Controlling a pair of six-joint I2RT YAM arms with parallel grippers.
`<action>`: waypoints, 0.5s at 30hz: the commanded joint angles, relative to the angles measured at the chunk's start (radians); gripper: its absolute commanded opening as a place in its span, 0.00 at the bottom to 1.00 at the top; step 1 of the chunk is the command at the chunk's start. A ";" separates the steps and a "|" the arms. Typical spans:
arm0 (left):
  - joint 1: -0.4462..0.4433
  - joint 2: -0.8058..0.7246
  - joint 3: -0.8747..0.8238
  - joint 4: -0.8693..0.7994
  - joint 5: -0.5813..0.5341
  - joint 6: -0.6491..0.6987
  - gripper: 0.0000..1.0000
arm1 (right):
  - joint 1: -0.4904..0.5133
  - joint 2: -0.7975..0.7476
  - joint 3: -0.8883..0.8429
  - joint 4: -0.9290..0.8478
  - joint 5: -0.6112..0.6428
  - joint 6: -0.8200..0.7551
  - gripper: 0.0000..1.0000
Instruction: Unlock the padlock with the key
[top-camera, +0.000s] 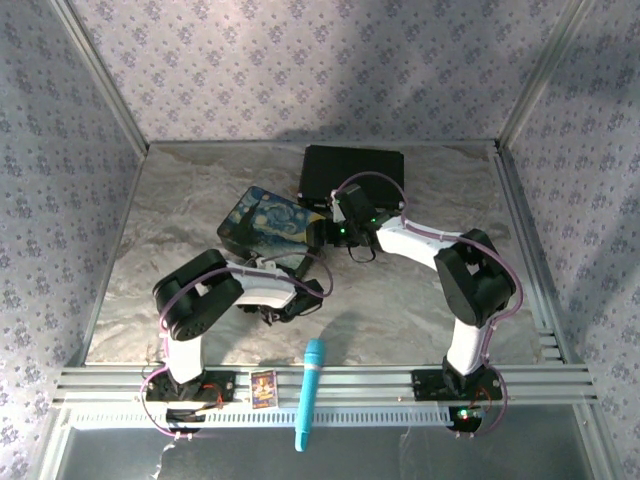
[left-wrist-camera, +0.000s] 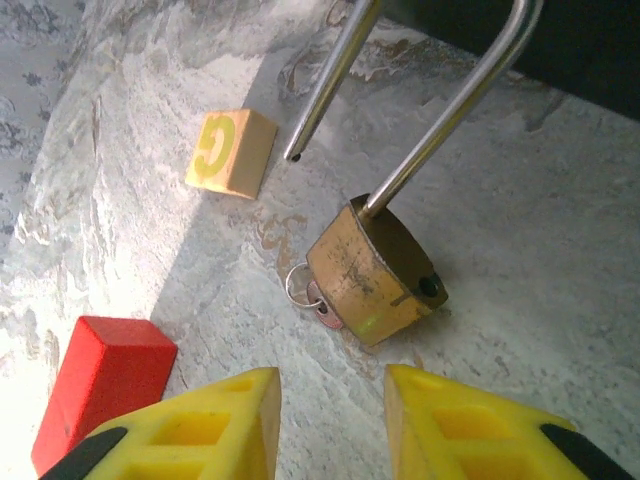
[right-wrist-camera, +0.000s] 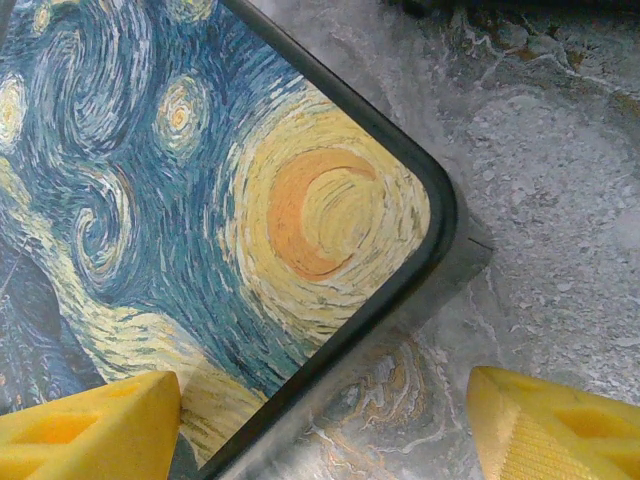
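Left wrist view: left gripper (left-wrist-camera: 332, 400), jaws spread and empty, has the padlock (left-wrist-camera: 375, 270) just ahead, shackle (left-wrist-camera: 440, 125) running away from it; key (left-wrist-camera: 322, 312) seemingly at its near-left side

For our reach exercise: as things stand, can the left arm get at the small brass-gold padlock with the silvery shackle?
Probably yes. In the left wrist view the brass-gold padlock lies just ahead of the parted jaws on bare marbled table; the red rectangular block sits off to one side.
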 joint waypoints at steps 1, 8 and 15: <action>-0.020 -0.006 -0.030 -0.026 0.113 0.069 0.34 | -0.011 0.059 -0.013 -0.126 0.063 -0.003 0.76; -0.025 -0.170 -0.050 0.078 0.187 0.194 0.69 | -0.026 0.039 0.007 -0.152 0.066 -0.028 0.77; 0.064 -0.466 -0.031 0.157 0.360 0.349 1.00 | -0.051 0.007 0.143 -0.218 0.069 -0.107 0.82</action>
